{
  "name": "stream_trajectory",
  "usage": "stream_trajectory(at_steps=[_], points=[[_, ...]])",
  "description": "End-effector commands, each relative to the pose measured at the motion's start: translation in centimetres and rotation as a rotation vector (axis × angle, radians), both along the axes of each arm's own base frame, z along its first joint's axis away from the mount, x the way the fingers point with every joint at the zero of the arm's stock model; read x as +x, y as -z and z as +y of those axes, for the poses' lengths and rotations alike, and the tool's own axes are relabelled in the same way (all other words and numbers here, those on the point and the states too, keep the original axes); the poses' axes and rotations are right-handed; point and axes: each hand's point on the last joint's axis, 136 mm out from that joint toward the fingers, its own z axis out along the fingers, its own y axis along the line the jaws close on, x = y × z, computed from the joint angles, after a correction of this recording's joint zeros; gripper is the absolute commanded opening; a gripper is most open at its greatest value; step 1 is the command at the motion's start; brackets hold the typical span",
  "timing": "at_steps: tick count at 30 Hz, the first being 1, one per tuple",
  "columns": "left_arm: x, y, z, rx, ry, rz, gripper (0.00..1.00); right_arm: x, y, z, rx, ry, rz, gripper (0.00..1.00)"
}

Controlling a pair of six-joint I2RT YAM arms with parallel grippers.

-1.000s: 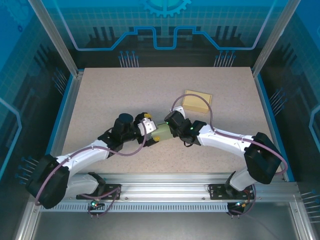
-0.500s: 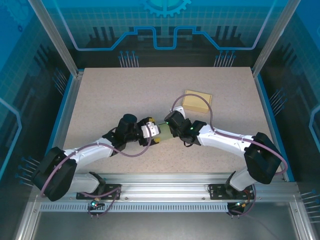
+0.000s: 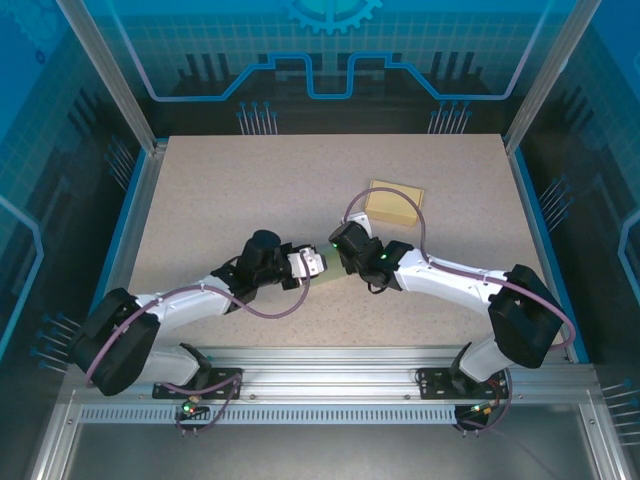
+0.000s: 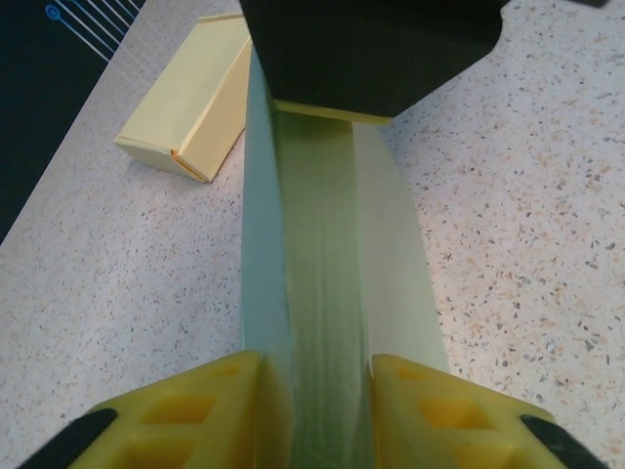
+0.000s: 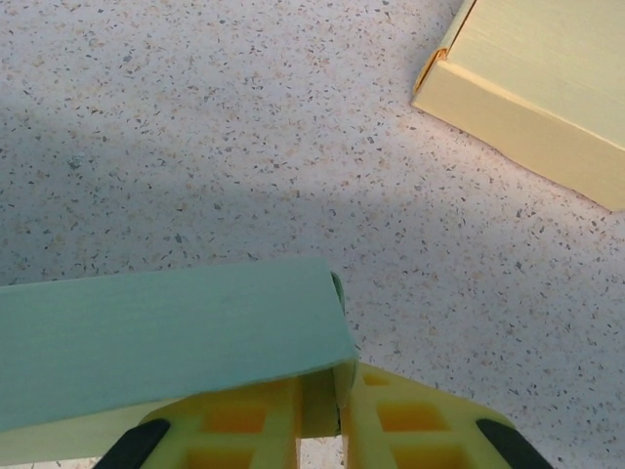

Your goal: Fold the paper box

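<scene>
green paper box (image 4: 332, 244): opened out into a box shape, spans between both claws over the middle of the tabletop (image 3: 220, 190), toward its near edge | left claw (image 4: 314, 369): closed narrow on one end | right claw (image 5: 322, 391): pinching the other end | yellow box (image 5: 537, 88): well apart, toward the far right corner

Centre of the speckled stone-look bench (image 3: 220, 190), a touch toward the near edge, the two claws meet head-on: left claw (image 3: 312, 262) reaching in from the left, right claw (image 3: 336, 250) from the right. Between them, there's the pale green paper box (image 4: 322, 244), spanning from one claw to the other. Its left end sits between the left claw's fingers, and an edge at its right end is pinched between the right claw's fingers. Behind them and off to the right, the flat yellow cardboard box (image 3: 394, 203) lies on the bench, apart from the paper box and farther back than the right claw.
</scene>
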Motion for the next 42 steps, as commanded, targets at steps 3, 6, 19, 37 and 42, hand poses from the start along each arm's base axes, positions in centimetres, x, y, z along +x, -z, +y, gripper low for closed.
stream_trajectory(at_steps=[3, 6, 19, 37, 42], points=[[-0.1, 2.0, 0.0, 0.066, -0.005, 0.002, 0.26, -1.7, -0.6, 0.5, 0.075, -0.031, 0.059, 0.25], [-0.2, 2.5, 0.0, 0.081, -0.005, 0.009, 0.26, -1.9, -1.5, 0.4, 0.123, -0.033, 0.053, 0.31], [-0.4, 3.0, -0.1, 0.102, 0.002, 0.028, 0.26, -1.5, -6.6, -2.2, 0.344, 0.027, 0.027, 0.55], [0.1, -0.6, -0.3, -0.010, -0.044, -0.013, 0.89, 1.3, -4.3, -2.6, 0.432, -0.019, 0.172, 0.56], [-0.1, -2.8, 0.0, -0.101, -0.077, -0.005, 0.92, 0.8, -4.7, -3.8, 0.405, -0.019, 0.138, 0.56]])
